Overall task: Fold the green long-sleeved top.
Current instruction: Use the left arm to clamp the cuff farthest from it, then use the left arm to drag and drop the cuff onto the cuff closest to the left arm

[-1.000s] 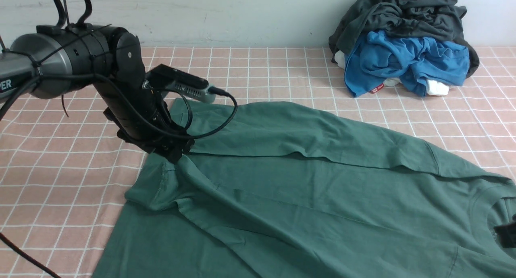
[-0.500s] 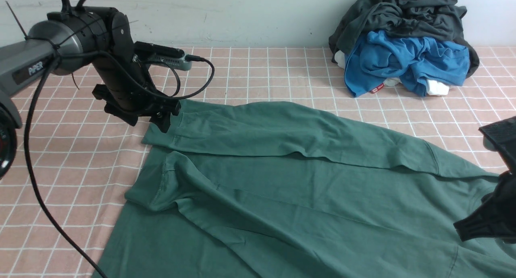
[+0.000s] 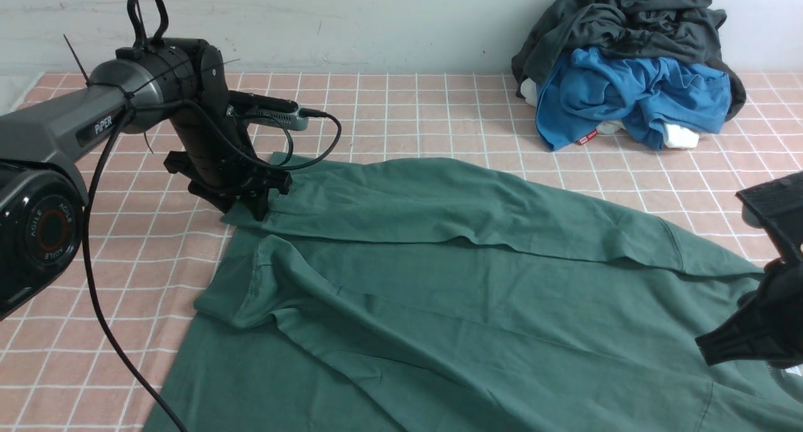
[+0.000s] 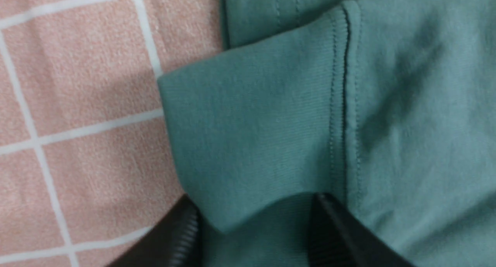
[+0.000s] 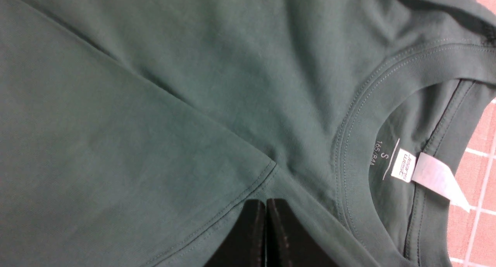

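Observation:
The green long-sleeved top (image 3: 477,281) lies spread over the table, with its far sleeve laid across the body and ending at a ribbed cuff (image 4: 248,131). My left gripper (image 3: 258,207) is low over that cuff. Its jaws stand apart, open (image 4: 254,199), with the cuff's corner between the fingers. My right gripper (image 3: 709,350) hovers at the right edge above the shoulder seam, shut (image 5: 266,200) with nothing between its fingers. Beside it are the crew neck (image 5: 356,143) and the white neck label (image 5: 403,168).
A pile of clothes sits at the back right against the wall, a dark grey garment (image 3: 627,18) over a bright blue one (image 3: 627,93). The pink checked cloth (image 3: 94,281) covers the table around the top.
My left gripper moved away along the left side of the top; the sleeve's cuff now lies straightened out toward the left. The right arm came into view at the right edge.

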Controlling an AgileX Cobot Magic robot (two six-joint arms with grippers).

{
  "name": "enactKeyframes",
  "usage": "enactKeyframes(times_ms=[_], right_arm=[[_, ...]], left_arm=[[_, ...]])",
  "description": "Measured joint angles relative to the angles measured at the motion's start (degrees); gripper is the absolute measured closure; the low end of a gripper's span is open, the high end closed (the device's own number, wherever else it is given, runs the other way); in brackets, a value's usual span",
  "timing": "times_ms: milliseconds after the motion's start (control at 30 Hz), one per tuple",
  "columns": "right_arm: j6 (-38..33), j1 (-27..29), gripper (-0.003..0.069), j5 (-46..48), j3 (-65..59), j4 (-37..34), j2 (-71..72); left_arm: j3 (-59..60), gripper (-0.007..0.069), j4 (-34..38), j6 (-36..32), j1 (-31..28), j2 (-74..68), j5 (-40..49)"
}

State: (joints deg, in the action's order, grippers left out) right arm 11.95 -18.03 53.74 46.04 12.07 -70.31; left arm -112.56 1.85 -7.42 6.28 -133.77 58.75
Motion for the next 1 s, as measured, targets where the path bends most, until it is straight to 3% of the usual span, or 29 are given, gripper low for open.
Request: enactKeyframes(times_ms=[67, 233, 367, 667, 867, 1000], right_arm=[[0.0, 0.0, 0.0656, 0.0, 0.0, 0.0, 0.0], [0.0, 0.0, 0.0655, 0.0, 0.0, -0.05, 0.0], [0.0, 0.0, 0.0655, 0.0, 0.0, -0.05, 0.0], [-0.12, 0.0, 0.0653, -1.84, 0.0, 1.03, 0.0], [-0.12, 0.0, 0.0649, -1.95, 0.0, -0.52, 0.0], [-0.12, 0.0, 0.065, -1.96, 0.0, -1.63, 0.0]], left_arm=[[-0.96, 0.045, -0.21, -0.06, 0.0, -0.13, 1.2], [-4.34, 0.0603, -0.33, -0.24, 0.0, -0.45, 4.28], [-7.89, 0.0618, 0.37, -0.96, 0.0, -0.49, 7.61], [-10.99, 0.0618, 10.28, -4.82, 0.0, 6.02, 11.74], [3.21, 0.0618, 12.22, -3.51, 0.0, 24.08, 11.74], [21.43, 0.0618, 12.42, -3.03, 0.0, 35.31, 11.46]])
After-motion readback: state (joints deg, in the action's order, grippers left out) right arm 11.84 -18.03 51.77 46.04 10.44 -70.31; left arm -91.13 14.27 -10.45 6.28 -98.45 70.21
